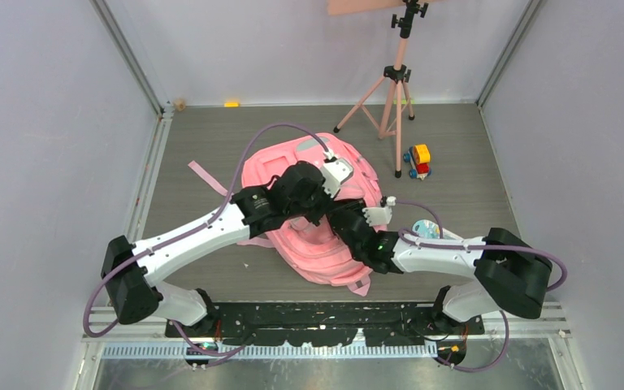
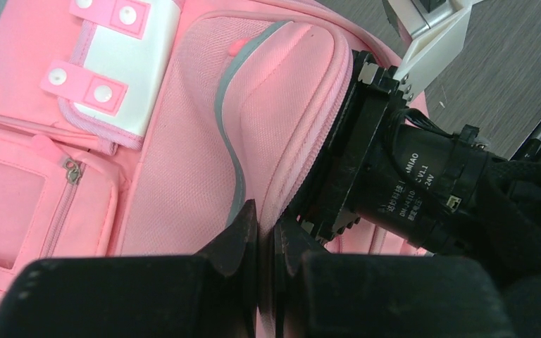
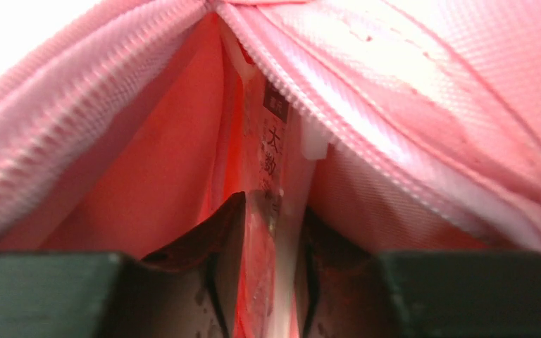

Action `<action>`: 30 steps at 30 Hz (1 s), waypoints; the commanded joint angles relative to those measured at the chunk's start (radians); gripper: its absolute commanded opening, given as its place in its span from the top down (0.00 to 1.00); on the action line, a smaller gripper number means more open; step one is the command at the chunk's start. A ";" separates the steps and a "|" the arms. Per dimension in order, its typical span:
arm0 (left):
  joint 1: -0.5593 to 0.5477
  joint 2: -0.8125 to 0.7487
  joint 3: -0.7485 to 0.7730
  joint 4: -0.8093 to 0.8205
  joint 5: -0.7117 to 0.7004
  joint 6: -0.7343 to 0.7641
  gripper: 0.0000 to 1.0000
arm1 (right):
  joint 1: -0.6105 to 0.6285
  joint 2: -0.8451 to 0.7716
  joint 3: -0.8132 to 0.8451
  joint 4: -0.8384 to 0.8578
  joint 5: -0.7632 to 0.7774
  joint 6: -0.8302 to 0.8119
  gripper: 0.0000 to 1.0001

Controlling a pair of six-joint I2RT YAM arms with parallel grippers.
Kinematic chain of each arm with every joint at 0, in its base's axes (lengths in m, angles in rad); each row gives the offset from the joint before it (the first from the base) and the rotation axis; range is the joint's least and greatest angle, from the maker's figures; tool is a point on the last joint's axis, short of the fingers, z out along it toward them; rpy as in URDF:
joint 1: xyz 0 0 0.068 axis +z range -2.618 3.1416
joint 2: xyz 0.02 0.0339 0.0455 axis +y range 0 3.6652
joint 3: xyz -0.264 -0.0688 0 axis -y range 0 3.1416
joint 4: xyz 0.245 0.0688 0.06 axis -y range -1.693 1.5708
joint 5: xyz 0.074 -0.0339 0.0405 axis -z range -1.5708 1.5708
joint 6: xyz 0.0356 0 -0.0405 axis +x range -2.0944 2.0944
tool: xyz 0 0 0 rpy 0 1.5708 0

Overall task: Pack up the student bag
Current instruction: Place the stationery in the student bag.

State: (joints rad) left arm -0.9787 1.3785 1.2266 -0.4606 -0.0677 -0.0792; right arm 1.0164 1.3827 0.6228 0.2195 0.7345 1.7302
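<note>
Pink soft fabric backpack, the student bag (image 1: 325, 253), lies on the bench (image 1: 471, 162) beneath both hands. Our left hand (image 2: 266, 236) pinches the pocket's zip edge just above the right hand (image 3: 271, 239), which sits inside the opening, letting go of a thin clear-wrapped printed packet (image 3: 275, 155). We should hold the mouth lifted and finish the release.

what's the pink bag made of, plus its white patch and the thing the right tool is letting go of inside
The bag looks like matte woven fabric, likely nylon or polyester: fine weave grain, stitched zip tape. The white patch is smooth, slightly glossy, perhaps faux leather or rubber. The packet in the right tool seems thin translucent plastic film with printed characters.
</note>
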 commanded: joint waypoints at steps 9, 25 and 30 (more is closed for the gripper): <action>-0.004 -0.080 0.034 0.140 0.027 0.004 1.00 | -0.001 -0.049 0.091 -0.252 0.086 -0.135 0.29; 0.092 -0.049 0.034 0.138 0.024 -0.018 1.00 | -0.002 -0.327 0.069 -0.709 0.014 -0.268 0.21; 0.103 -0.026 0.037 0.149 0.062 -0.049 1.00 | -0.001 -0.379 0.066 -0.692 -0.054 -0.418 0.21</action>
State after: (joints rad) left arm -0.9512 1.3479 1.2228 -0.3897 0.1177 -0.1753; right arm 1.0023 1.0767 0.6926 -0.3576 0.7052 1.5154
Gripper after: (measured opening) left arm 0.077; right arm 0.766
